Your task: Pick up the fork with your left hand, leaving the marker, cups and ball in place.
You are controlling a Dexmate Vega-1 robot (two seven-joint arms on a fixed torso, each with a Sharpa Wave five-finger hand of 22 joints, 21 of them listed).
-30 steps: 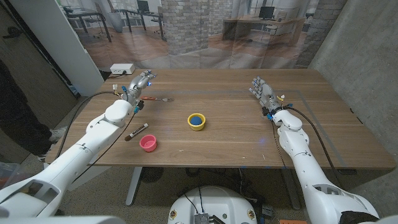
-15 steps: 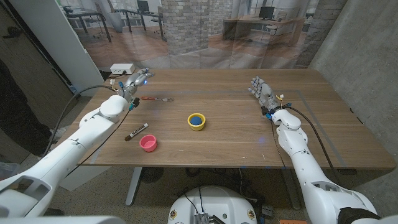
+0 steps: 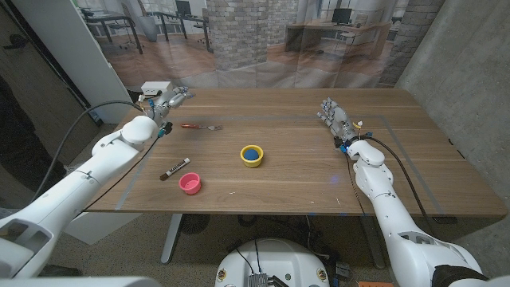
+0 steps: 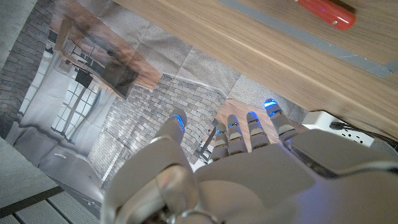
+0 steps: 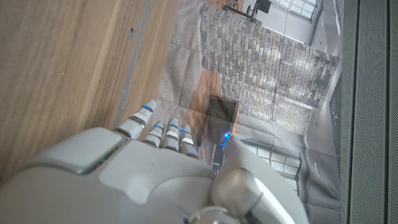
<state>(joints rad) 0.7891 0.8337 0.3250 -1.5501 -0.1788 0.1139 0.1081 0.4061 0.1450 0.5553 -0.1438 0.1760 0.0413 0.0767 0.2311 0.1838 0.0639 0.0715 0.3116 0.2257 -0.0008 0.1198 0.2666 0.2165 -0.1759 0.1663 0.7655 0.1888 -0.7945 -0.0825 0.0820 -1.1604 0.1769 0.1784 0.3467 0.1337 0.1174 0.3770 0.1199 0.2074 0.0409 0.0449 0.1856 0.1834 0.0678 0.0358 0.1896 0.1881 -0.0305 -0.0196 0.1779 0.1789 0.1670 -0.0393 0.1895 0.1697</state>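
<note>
Still at the approach step; nothing gripped yet. Fork [image 3: 201,126] lying flat on the table [image 3: 303,171], red handle toward the left hand [image 3: 165,102], tines pointing away from it. Left hand up at the table's far corner, beyond the fork's handle end and apart from it, fingers [image 4: 239,132] extended and spread, holding nothing; red handle [image 4: 326,12] visible past the fingertips in the left wrist view. White power strip [image 3: 157,87] just beside that hand, off the table edge.

Marker [image 3: 175,168] nearer the robot than the fork, pink cup [image 3: 190,183] nearer still, yellow cup [image 3: 252,155] with the blue ball [image 3: 252,152] inside it on the fork's tine side and toward the robot. All well apart from the fork, so little risk of a knock, judging by the spacing.

Right hand [image 3: 335,119] far across the table from the fork, fingers straight and apart, empty, not needed.

Next, probably: bring the left hand back over the red handle, lower, close thumb and fingers around it, lift straight up. Thin, flat thing on wood, so likely a fingertip pinch from above.
</note>
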